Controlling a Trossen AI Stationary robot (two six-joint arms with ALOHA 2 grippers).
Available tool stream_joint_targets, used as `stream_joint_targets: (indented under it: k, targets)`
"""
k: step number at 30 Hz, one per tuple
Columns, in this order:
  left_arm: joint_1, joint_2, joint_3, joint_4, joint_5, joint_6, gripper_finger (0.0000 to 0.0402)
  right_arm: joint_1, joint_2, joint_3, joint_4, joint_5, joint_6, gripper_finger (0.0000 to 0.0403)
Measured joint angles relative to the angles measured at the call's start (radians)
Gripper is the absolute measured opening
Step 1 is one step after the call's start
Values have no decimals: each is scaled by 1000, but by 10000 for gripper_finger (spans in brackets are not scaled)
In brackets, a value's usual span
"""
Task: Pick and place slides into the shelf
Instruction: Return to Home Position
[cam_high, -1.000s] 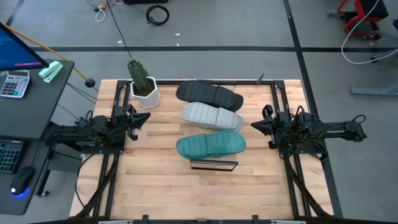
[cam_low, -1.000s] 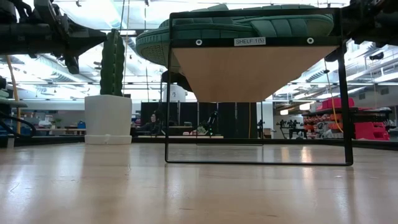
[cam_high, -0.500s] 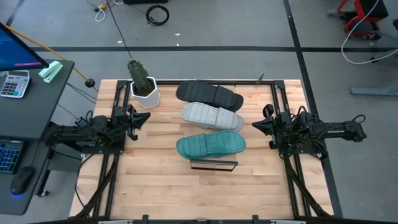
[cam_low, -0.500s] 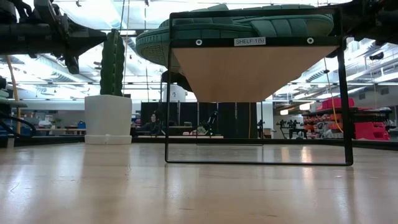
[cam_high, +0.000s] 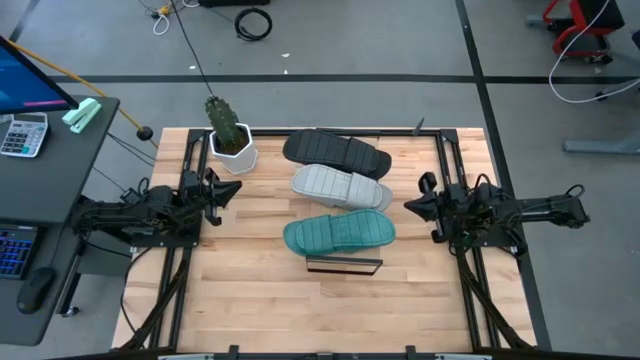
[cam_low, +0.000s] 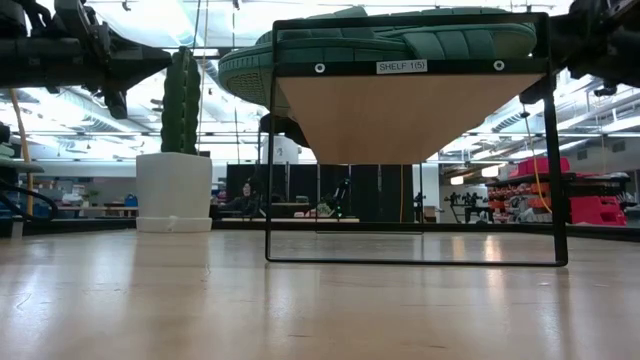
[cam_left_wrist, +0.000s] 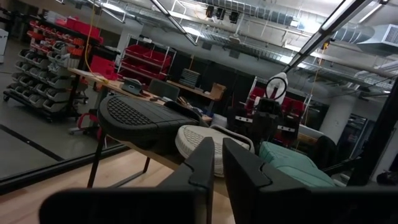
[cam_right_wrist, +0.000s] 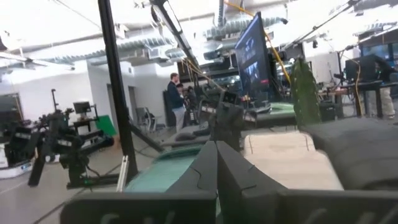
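Saw slides lined on shelf; found left hand and right hand closed, empty; needed smooth, level retraction.

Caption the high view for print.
Black slide, grey slide and teal slide rest on the shelf; left gripper and right gripper flank it.

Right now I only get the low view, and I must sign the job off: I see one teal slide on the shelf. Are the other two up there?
Observer: Yes. The grey slide and the black slide lie on the shelf behind the teal slide.
Operator: Are the grippers clear of them?
Observer: The left gripper sits beside the potted plant, the right gripper at the right side of the table; both are shut, empty and apart from the slides.
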Motion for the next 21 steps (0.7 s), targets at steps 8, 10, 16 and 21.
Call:
stream_joint_targets:
  k: [8, 10, 16, 21]
  targets:
    - [0, 0, 0, 0, 0, 0, 28, 0, 0, -3, -134, -56, -4, 0]
    - [0, 0, 0, 0, 0, 0, 30, 0, 0, -3, -171, -56, -22, 0]
    - [0, 0, 0, 0, 0, 0, 40, 0, 1, -3, -254, -23, -105, 0]
    - [0, 0, 0, 0, 0, 0, 35, 0, 1, -3, -327, 32, -164, 0]
